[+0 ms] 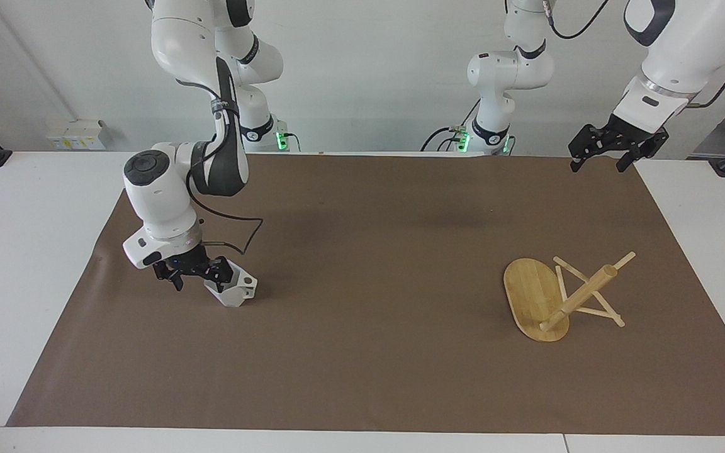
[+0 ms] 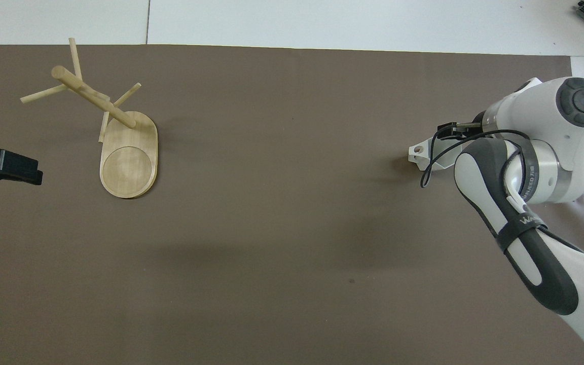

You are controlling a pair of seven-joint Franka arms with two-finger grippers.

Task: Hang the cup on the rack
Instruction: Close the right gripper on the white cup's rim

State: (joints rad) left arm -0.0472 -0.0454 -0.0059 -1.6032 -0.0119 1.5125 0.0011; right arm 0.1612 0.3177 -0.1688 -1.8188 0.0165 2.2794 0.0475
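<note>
The right gripper [image 1: 194, 275] is low at the cup [image 1: 231, 289], which sits on the desk [image 1: 362, 352] at the right arm's end. Its jaws are spread about the rim, apparently ready to pinch. The rack [image 1: 557, 296] stands upright at the left arm's end, but hanging looks premature. The left gripper [image 1: 596, 165] waits with jaws spread over the mat's corner.

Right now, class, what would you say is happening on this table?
The right arm has its claw down at the white cup, which sits on the brown mat toward that arm's end of the table. The claw is open at the cup's rim, so the cup looks not yet gripped. The bamboo rack stands toward the left arm's end, bare of cups. The left claw waits, open, in the air over the mat's corner near its own base.
</note>
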